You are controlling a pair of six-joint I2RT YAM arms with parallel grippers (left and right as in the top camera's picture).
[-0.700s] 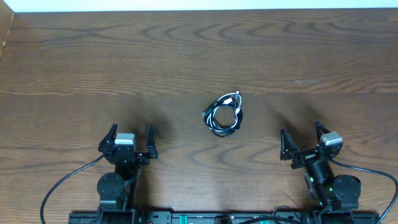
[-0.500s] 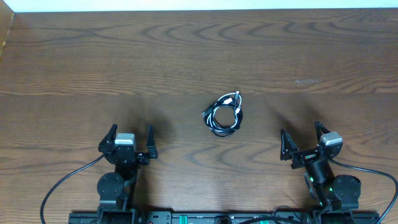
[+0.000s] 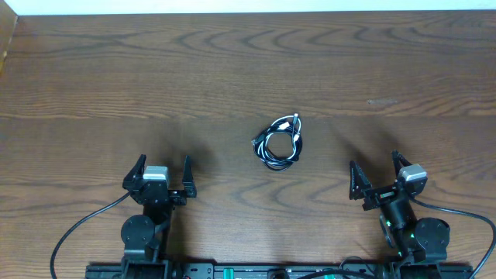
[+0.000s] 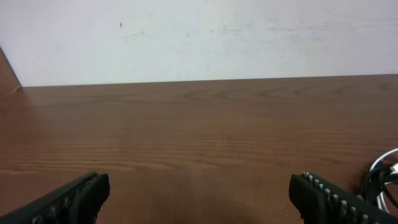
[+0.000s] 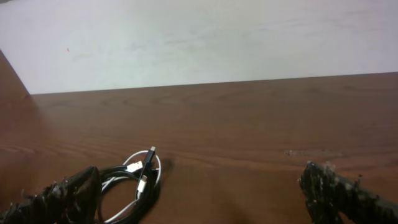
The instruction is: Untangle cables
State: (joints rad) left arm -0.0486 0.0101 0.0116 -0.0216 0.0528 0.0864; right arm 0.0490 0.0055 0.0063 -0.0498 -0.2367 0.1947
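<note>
We are logging the cables (image 3: 280,142) as one small coiled bundle, lying on the bare wooden table (image 3: 232,62) at about the middle of the tabletop, slightly toward the right edge. Loops are overlapping one another, and the silver-white plug tips (image 3: 293,122) are showing on the side of the coil facing the far edge.

The left gripper (image 3: 163,165) is sitting close to the near edge, toward the near-left corner. Its claw is spread wide and pinching nothing. The right gripper (image 3: 376,170) is sitting close to the near edge toward the near-right corner, claw likewise spread wide and gripping nothing. Both are resting well apart from the bundle.

From the left wrist camera we are seeing only a sliver of the cables (image 4: 384,180) at the right border, outside the right finger. From the right wrist camera the bundle (image 5: 134,180) is lying just beside the left finger (image 5: 62,199), in view between the fingers. A pale wall (image 4: 186,37) is rising beyond the far edge.
</note>
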